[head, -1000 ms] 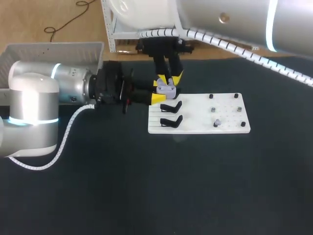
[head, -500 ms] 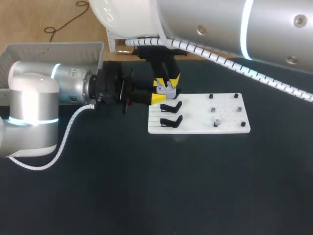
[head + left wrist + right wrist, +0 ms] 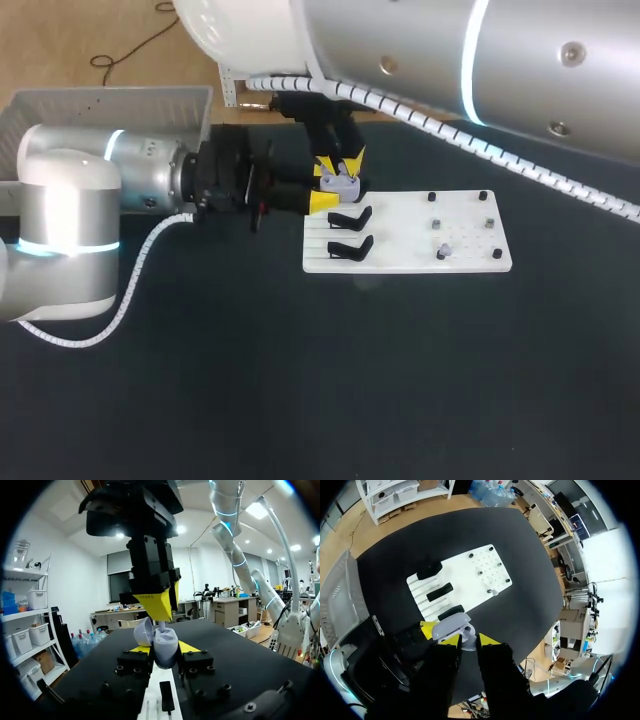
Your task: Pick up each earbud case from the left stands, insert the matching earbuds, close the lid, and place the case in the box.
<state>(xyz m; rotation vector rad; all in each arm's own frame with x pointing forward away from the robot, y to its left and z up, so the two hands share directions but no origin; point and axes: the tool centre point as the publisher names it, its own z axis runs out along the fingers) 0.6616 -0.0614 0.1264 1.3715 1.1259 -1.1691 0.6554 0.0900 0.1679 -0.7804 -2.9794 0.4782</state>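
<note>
The left end effector (image 3: 164, 650) is clenched on the open earbud case (image 3: 165, 644), held above the table (image 3: 300, 380). The right end effector (image 3: 468, 640) pinches an earbud (image 3: 162, 626) over its cavity. Best to lower it straight, stem aligned with the socket, then release gently, with no sideways push.

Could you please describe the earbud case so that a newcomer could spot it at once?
Start at the white board on the black table. Just off its far left corner, the left gripper holds the earbud case, directly beneath the right gripper. It is the only pale grey, rounded thing there, lid hinged open, unlike the black stands beside it.
</note>
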